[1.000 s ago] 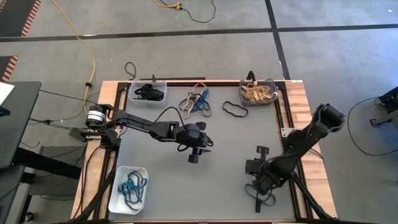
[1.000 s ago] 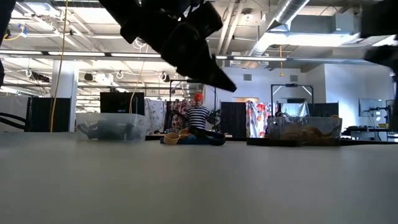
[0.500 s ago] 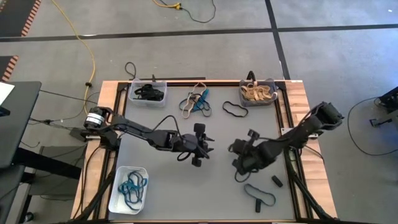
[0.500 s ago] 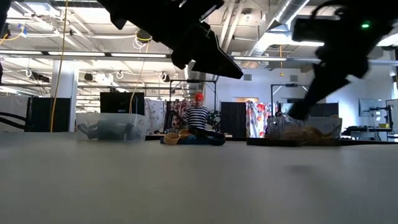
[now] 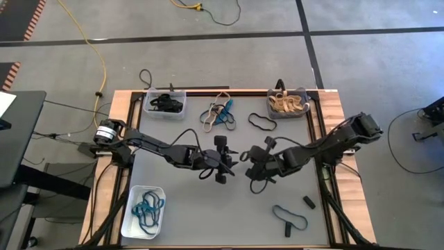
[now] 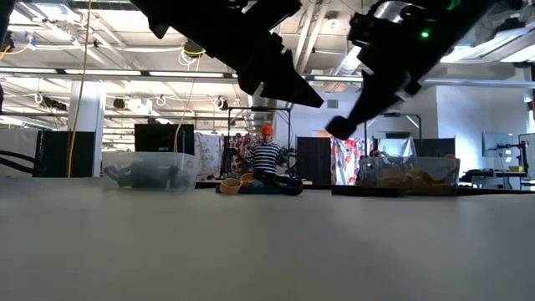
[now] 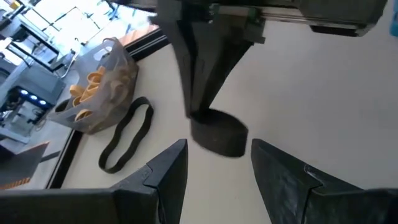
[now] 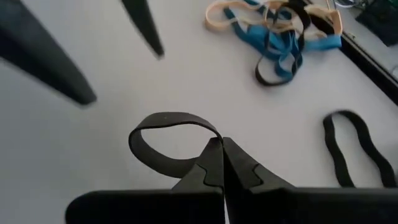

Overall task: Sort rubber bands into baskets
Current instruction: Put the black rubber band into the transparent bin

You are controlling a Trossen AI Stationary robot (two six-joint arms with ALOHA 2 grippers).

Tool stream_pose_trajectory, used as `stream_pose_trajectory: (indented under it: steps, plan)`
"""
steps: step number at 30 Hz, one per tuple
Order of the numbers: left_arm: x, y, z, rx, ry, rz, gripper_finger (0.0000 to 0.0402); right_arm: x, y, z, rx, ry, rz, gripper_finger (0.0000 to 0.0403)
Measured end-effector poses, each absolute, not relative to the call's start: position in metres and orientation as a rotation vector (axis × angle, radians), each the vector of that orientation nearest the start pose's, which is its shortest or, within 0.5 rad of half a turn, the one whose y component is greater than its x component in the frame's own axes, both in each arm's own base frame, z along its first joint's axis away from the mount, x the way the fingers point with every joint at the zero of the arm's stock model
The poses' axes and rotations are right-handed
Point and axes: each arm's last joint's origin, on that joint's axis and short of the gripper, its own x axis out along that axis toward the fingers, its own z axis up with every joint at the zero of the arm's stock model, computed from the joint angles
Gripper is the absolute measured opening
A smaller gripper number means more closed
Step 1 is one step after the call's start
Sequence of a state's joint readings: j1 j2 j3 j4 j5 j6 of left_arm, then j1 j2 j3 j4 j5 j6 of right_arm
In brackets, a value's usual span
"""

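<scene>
A black rubber band [image 8: 163, 138] is being pinched by the clenched right gripper [image 8: 220, 155] above the table's middle. It should be offered between the spread fingers [image 7: 166, 171] of the left gripper [image 5: 223, 165], just beside, and released only once clamped.

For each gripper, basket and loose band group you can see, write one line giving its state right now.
left gripper: open, empty, raised mid-table.
right gripper: shut on a black band.
clear basket: holds black bands.
dark grey basket: holds tan bands.
white basket: holds teal bands.
mixed pile: loose, unsorted.
single black band: flat beside the dark grey basket.
teal band: flat near the front edge.
</scene>
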State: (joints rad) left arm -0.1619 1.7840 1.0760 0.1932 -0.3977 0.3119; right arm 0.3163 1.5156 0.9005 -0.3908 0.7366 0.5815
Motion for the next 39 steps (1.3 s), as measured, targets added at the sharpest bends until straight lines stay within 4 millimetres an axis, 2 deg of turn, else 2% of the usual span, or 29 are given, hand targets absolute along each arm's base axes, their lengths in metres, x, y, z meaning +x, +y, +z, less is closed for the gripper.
stream_pose_trajectory:
  steps: [6, 12, 17, 26, 31, 39]
  plan:
    - [0.379, -0.054, 0.201, 0.480, 0.535, 0.152, 0.0174, 0.282, 0.062, 0.212, 0.041, 0.662, -0.603, 0.0018]
    - [0.378, -0.055, 0.202, 0.544, 0.541, 0.257, 0.0200, 0.280, 0.058, 0.228, 0.067, 0.594, -0.590, 0.0018]
    - [0.380, -0.054, 0.207, 0.558, 0.504, 0.311, 0.0214, 0.283, 0.057, 0.232, 0.077, 0.568, -0.555, 0.0018]
    - [0.381, -0.054, 0.209, 0.558, 0.484, 0.338, 0.0212, 0.287, 0.055, 0.234, 0.085, 0.549, -0.536, 0.0018]
    - [0.381, -0.054, 0.209, 0.560, 0.489, 0.339, 0.0170, 0.287, 0.055, 0.234, 0.082, 0.546, -0.533, 0.0018]
    - [0.380, -0.054, 0.207, 0.571, 0.506, 0.334, 0.0051, 0.288, 0.056, 0.234, 0.073, 0.545, -0.517, 0.0018]
